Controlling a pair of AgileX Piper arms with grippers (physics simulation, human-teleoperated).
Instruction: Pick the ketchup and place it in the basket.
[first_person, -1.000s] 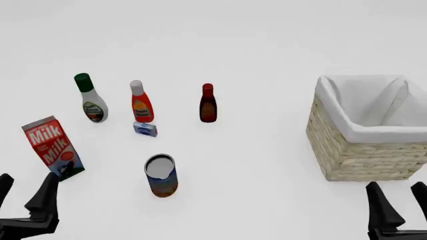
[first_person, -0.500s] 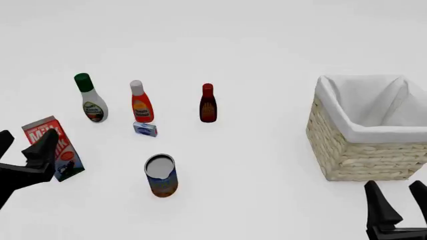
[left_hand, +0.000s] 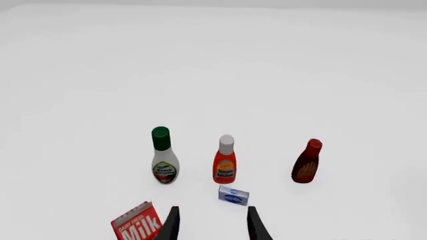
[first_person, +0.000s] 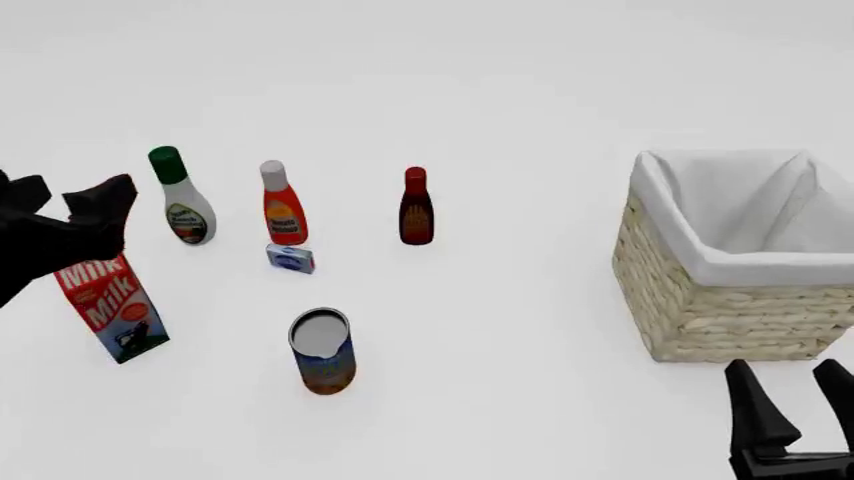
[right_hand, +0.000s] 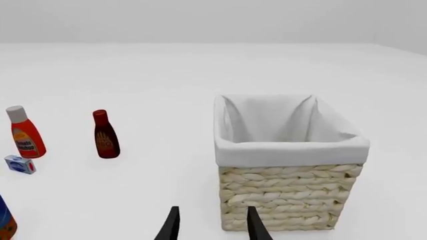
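Ketchup (first_person: 282, 208) upright on desk, well left of basket (first_person: 694, 300). Left end effector (first_person: 74, 210) and right end effector (first_person: 801, 410) released, empty.

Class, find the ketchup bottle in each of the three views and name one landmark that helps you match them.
Front view: ketchup stands left of centre, between two other bottles.
Left wrist view: ketchup sits mid-picture, beyond the left gripper.
Right wrist view: ketchup at the picture's edge.
Shared landmark: the small blue box beside it.
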